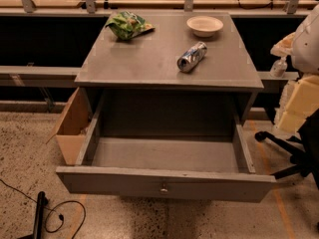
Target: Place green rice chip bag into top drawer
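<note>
A grey cabinet stands before me with its top drawer [124, 182] pulled fully out toward the camera, the flat front panel nearest and the small round metal knob [163, 188] at its middle. The drawer's grey floor and both side walls are in plain sight.

The green rice chip bag [128, 25] lies crumpled at the back-left corner of the worktop [144, 63], well apart from the open drawer below and in front of it. A crushed silver-blue can [192, 57] lies on its side right of centre on the same worktop, pointing diagonally toward the back right. Behind the can, near the back-right corner, sits a shallow pale bowl [205, 26]. Bag, can and bowl are all apart from one another.

A brown cardboard box [71, 126] stands open on the speckled floor to the left, just beside the drawer's left wall. A dark cable [67, 213] loops across the floor at lower left, and the black base of a chair [286, 151] shows at right. A white and cream shape [305, 78] fills the right edge; it is my own right arm and gripper.

My right gripper is in the camera's view, but I cannot tell whether it is released or clenched; nothing grips the bag.
</note>
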Robot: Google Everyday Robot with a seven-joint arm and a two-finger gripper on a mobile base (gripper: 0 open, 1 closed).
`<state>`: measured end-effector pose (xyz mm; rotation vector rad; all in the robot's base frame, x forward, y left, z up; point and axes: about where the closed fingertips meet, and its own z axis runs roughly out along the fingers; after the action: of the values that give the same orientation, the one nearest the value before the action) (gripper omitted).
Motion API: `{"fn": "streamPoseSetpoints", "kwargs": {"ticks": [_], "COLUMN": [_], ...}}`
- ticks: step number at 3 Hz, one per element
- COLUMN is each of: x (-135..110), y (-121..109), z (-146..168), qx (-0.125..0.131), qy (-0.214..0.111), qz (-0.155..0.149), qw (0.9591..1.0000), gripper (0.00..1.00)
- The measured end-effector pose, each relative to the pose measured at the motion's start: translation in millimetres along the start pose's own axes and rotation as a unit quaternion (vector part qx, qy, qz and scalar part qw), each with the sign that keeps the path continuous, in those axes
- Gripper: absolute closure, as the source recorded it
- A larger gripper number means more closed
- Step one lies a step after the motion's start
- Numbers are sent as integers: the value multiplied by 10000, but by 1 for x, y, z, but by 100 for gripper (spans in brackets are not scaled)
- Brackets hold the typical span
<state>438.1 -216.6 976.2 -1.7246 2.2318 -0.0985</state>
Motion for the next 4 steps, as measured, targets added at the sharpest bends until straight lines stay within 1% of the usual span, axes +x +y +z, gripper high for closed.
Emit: {"fn": "streamPoseSetpoints", "kwargs": {"ticks": [1, 2, 3, 4], "x": [0, -20, -77, -143], "y": [0, -20, -66, -112], "z": [0, 7, 26, 49], "qx": [1, 138, 306, 283], "qy": [0, -589, -1766, -2750], "qz": [0, 139, 262, 471], "qw": [10000, 9981, 9835, 9599], "gripper": [0, 0, 0, 0]}}
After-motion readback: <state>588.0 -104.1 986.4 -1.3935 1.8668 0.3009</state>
